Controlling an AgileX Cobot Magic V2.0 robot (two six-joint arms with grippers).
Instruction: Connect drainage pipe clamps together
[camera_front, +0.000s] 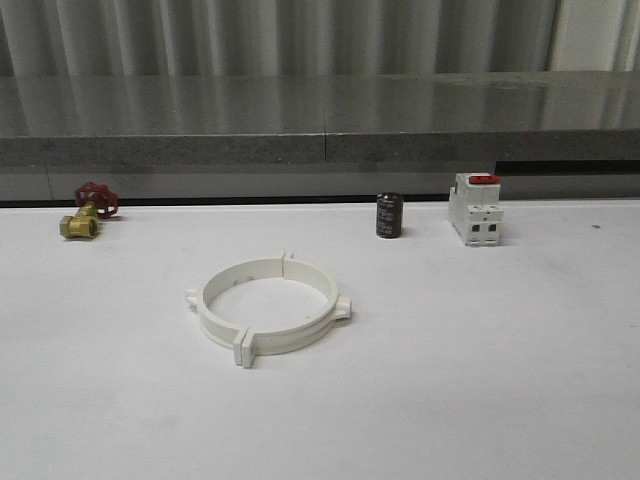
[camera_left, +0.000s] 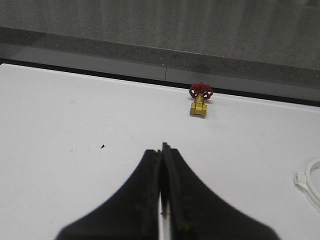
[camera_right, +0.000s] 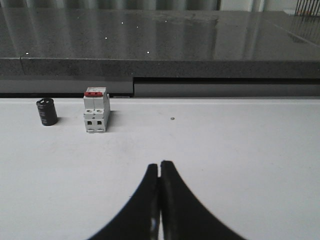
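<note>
The two white drainage pipe clamps (camera_front: 268, 306) lie on the white table left of centre, their end tabs meeting at the front and at the back so that they form one wide ring. An edge of that ring (camera_left: 311, 179) shows in the left wrist view. My left gripper (camera_left: 162, 148) hovers over bare table, shut with nothing between its black fingers. My right gripper (camera_right: 160, 165) is likewise shut on nothing, well short of the objects at the table's back.
A brass valve with a red handwheel (camera_front: 86, 213) lies at the back left. A black cylinder (camera_front: 389, 216) and a white switch block with a red top (camera_front: 475, 208) stand at the back right. A grey stone ledge (camera_front: 320, 120) runs behind the table.
</note>
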